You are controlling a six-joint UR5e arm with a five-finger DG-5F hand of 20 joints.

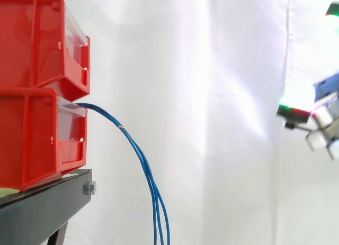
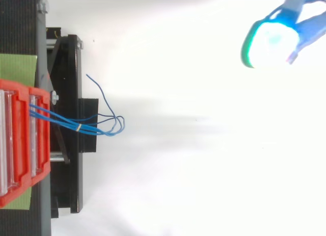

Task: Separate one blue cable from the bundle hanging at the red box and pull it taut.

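Here's the hand [image 1: 323,120] at the right edge of the side view, glowing white with a green rim, and from above it sits in the upper right corner [image 2: 272,42]. I can't tell how far open it is from these angles, but it is touching nothing and is well apart from the work. Over on the left, the blue cables [image 1: 139,150] come out of the front of the lower red bin [image 1: 32,139], which sits under the upper red bin [image 1: 37,38] on the black stand [image 1: 42,208]. They sag in a slack curve off the bottom of the side view. A small pale tie [image 2: 78,127] binds the bundle near the bin, and one loose strand end [image 2: 94,82] strays off to the side. Open white curtain [image 1: 212,97] lies between hand and cables.
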